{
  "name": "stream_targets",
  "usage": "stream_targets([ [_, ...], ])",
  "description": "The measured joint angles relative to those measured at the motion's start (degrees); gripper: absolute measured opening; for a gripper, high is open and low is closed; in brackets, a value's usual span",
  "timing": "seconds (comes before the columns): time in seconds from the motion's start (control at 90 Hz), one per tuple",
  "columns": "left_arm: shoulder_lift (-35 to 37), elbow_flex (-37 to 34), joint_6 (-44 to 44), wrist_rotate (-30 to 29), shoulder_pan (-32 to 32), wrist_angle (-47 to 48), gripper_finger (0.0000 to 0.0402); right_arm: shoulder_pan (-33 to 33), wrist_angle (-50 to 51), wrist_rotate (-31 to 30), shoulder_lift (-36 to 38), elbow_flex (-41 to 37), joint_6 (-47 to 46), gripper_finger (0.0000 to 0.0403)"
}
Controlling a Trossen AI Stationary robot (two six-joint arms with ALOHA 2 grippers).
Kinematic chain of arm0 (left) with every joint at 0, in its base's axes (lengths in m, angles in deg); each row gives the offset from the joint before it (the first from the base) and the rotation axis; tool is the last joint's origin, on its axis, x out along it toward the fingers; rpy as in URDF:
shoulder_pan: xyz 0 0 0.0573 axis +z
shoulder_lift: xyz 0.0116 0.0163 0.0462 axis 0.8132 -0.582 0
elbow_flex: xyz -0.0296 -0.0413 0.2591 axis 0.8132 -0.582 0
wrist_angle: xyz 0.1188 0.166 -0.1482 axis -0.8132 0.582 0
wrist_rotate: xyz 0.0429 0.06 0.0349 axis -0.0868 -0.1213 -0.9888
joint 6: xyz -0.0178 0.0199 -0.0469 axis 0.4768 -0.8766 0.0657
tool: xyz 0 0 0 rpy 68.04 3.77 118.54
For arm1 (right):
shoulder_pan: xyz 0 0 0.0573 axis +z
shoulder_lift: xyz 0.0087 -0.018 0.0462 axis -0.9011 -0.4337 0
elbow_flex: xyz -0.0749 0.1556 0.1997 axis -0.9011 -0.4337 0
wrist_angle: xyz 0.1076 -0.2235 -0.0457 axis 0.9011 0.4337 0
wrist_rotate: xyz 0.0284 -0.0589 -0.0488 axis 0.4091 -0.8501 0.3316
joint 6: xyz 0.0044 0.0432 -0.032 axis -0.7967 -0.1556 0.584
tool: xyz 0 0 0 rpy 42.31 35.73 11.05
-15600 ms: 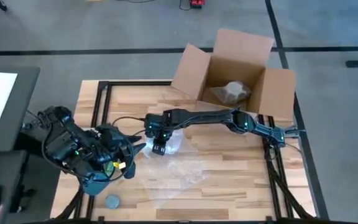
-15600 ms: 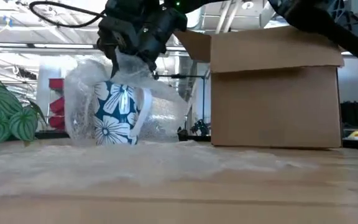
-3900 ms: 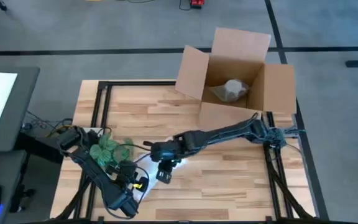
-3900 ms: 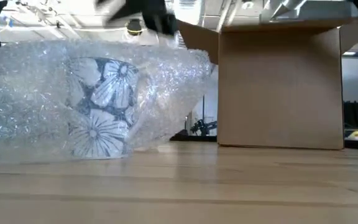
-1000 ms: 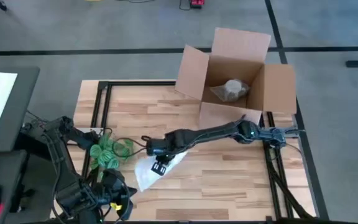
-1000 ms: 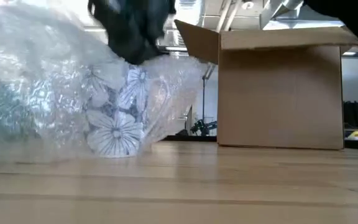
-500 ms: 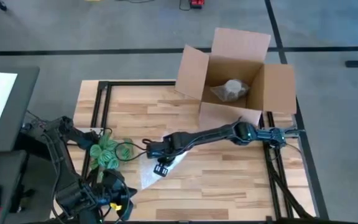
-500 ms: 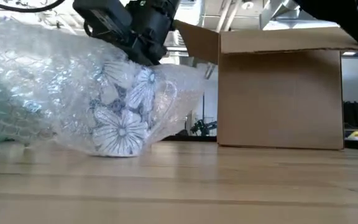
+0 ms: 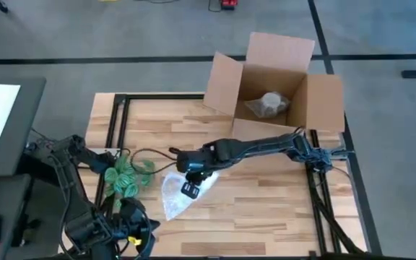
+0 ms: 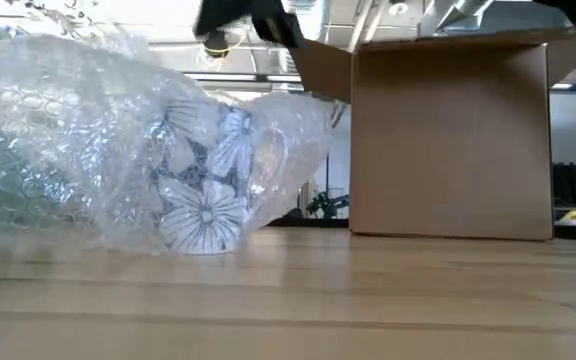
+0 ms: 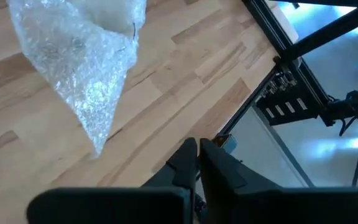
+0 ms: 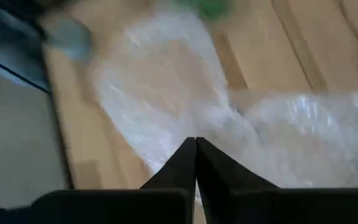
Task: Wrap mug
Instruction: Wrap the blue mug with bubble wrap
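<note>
The right gripper (image 9: 191, 186) has its jaws pressed together, empty, just above the wrap (image 9: 175, 195). The mug (image 10: 206, 178) sits upright inside that wrap at table centre. The left gripper (image 11: 197, 148), jaws also closed, waits at 7 o'clock.

Bare bench (image 9: 266, 209) lies open on the right half in front of the cardboard box (image 9: 269, 90), while the bubble-wrap bundle (image 9: 179, 193), the right end effector (image 9: 191, 189) over it and the green bundle (image 9: 123, 177) crowd the left.
</note>
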Motion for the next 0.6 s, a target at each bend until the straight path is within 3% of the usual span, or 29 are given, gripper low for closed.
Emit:
stream_targets([
  [0.133, 0.0, 0.0, -2.1, 0.0, 0.0, -1.1, 0.0000, -0.3, -3.0, 2.7, -2.5, -0.3, -0.7, 0.0000],
  [0.6, 0.0, 0.0, -2.4, -0.2, 0.0, -0.8, 0.0000, 0.7, 2.1, 6.3, -16.1, -0.1, 0.4, 0.0000],
])
